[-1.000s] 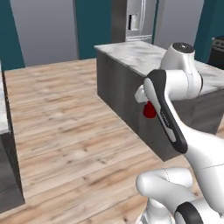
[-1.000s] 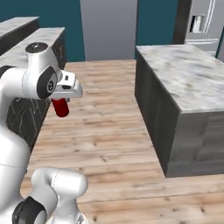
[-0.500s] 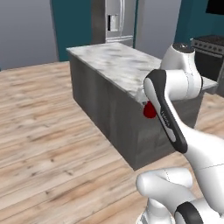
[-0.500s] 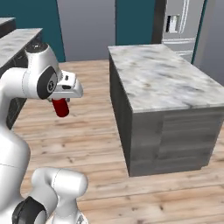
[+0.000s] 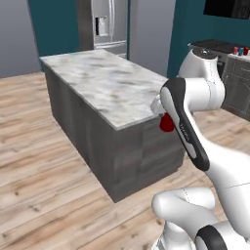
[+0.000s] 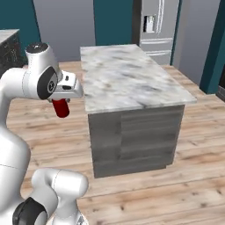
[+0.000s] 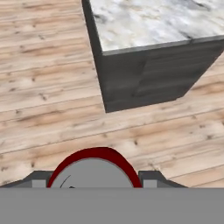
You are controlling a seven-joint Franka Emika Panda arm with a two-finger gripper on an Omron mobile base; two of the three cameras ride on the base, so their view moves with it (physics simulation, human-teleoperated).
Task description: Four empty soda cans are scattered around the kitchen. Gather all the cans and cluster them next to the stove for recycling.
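A: What sort of thing is that red soda can to carry?

B: By the look of it, light and thin-walled — an empty drink can, stiff enough along its length but easy to dent if squeezed hard across the middle. The painted side is smooth, so I'd judge it a little slippery. The sensible hold is across the round body, near the upper half, with one finger on each side.

A: And is that how the pincer has it?

B: As far as I can tell, yes. In the right base view the can hangs just below the hand, its upper end up between the fingers. The jaws are drawn in to about the can's width and clamped on it, not fully shut. In the hand view the can sits right at the bottom, its grey end and red rim between the two dark fingertips.

A: Where is all this in the room?

B: In the air above the wooden floor, beside the near corner of the marble-topped island — the can is close to the bench edge but not resting on it. Far off in the left base view I can make out other small cans on a distant counter by a dark range; too small to say more.
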